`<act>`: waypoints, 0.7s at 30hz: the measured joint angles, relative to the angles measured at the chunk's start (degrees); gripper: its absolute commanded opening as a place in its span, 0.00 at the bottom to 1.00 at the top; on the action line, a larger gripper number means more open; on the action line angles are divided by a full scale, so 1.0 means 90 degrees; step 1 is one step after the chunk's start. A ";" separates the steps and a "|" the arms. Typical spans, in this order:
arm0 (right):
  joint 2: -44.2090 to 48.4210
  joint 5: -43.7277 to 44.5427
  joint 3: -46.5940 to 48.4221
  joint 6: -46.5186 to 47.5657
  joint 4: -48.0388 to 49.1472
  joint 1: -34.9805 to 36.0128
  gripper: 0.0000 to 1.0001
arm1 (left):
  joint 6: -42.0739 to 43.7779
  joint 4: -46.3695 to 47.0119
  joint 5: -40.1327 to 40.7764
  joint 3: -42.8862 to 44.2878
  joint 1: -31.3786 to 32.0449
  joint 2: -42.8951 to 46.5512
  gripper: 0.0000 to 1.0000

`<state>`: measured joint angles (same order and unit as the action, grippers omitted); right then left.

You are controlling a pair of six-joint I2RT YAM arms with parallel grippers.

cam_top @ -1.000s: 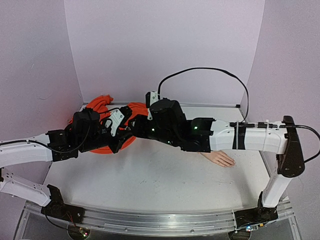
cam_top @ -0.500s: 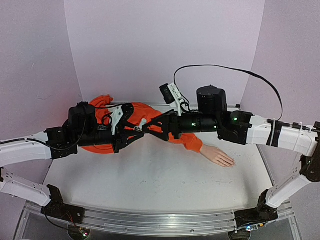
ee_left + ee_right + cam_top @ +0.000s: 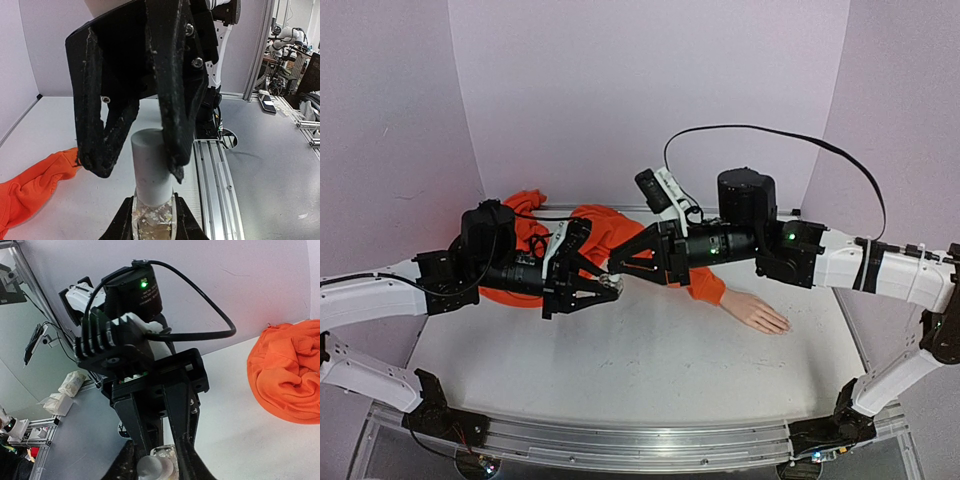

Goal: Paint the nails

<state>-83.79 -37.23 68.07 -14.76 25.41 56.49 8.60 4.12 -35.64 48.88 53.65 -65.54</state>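
Note:
The pale mannequin hand (image 3: 757, 312) lies flat on the table at the right, joined to an orange sleeve (image 3: 705, 283). Its nails (image 3: 782, 325) are too small to make out. My left gripper (image 3: 607, 285) (image 3: 153, 206) is shut on a small clear glittery bottle (image 3: 152, 222), which it holds above the table. The bottle's grey cap (image 3: 150, 160) (image 3: 150, 467) sticks out toward my right gripper (image 3: 618, 268) (image 3: 156, 450). The right jaws straddle that cap, narrowly open. One finger lies against the cap and a gap shows at the other.
A heap of orange cloth (image 3: 525, 235) (image 3: 290, 370) lies at the back left behind the left arm. A black cable (image 3: 770, 135) loops over the right arm. The table's near metal rail (image 3: 620, 445) runs along the front.
The right arm drew back rightward above the table. Its gripper opened wide, then narrowed around the bottle's cap. The left gripper shifted slightly right with the bottle.

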 measured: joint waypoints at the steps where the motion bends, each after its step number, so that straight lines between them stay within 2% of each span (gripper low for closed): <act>1: -0.0002 -0.0053 0.0000 0.0002 0.0005 0.0000 0.22 | -0.0010 0.0000 -0.0041 0.0005 0.0000 0.0000 0.00; 5: -0.0112 -0.0270 0.0034 -0.0010 0.0049 0.0000 0.14 | -0.0017 0.0000 -0.0121 0.0027 -0.0010 -0.0002 0.00; 8: -0.0243 -0.0413 0.0104 -0.0034 0.0104 -0.0027 0.00 | -0.0068 -0.0097 -0.0168 0.0027 -0.0029 0.0000 0.00; 12: -0.0369 -0.0284 0.0158 -0.0153 0.0155 -0.0041 0.00 | -0.0104 -0.0189 0.0121 0.0027 -0.0046 0.0017 0.00; 14: -0.0491 0.0231 0.0267 -0.0308 0.0146 -0.0015 0.00 | -0.0175 -0.0284 0.0731 0.0017 -0.0044 0.0078 0.00; 16: -0.0758 0.1285 0.0583 -0.0500 0.0002 0.0136 0.00 | -0.0296 -0.0372 0.1797 -0.0017 -0.0044 0.0165 0.00; 19: -0.1715 0.4592 0.1911 -0.1450 -0.0867 0.0896 0.00 | -0.0350 -0.0544 0.3638 -0.0151 -0.0092 0.0279 0.00; 21: -0.2285 0.6363 0.2426 -0.2188 -0.1005 0.1375 0.00 | -0.0350 -0.0663 0.4398 -0.0253 -0.0085 0.0325 0.00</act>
<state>-104.36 20.03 89.91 -34.46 16.36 68.86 5.45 -1.85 3.95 46.61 52.88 -62.61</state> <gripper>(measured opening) 0.140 0.225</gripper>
